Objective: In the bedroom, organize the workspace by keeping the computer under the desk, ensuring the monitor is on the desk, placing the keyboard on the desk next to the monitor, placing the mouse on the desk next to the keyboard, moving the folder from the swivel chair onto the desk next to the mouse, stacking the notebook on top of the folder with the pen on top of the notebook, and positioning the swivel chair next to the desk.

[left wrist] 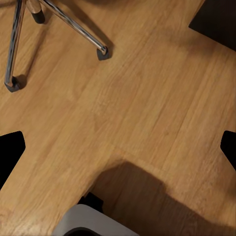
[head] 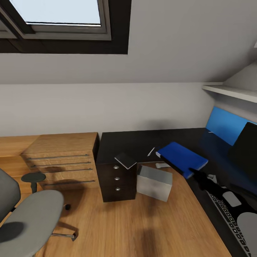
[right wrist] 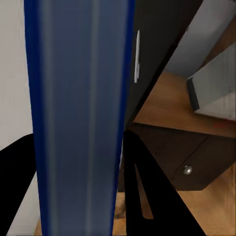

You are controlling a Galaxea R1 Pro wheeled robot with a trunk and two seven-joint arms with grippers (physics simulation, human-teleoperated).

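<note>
The flat blue folder (head: 182, 158) is off the grey swivel chair (head: 30, 217) and held edge-on in the right pincer (head: 197, 175), whose dark fingers are clamped on it above the black L-shaped worktop (head: 142, 141); it has not been set down. Already on the worktop are the black monitor (head: 245, 150), the black keyboard (head: 233, 223) and the pale mouse (head: 232, 198) beside it, so those steps look done. The grey box-shaped computer (head: 154, 182) sits on the wooden floor (left wrist: 142, 103) by the worktop's edge, only partly under it. The small dark notebook (head: 125, 160) and thin white pen (head: 151, 151) await stacking. The chair stands well apart. The left pincer (left wrist: 118, 147) hangs spread apart, holding nothing.
</note>
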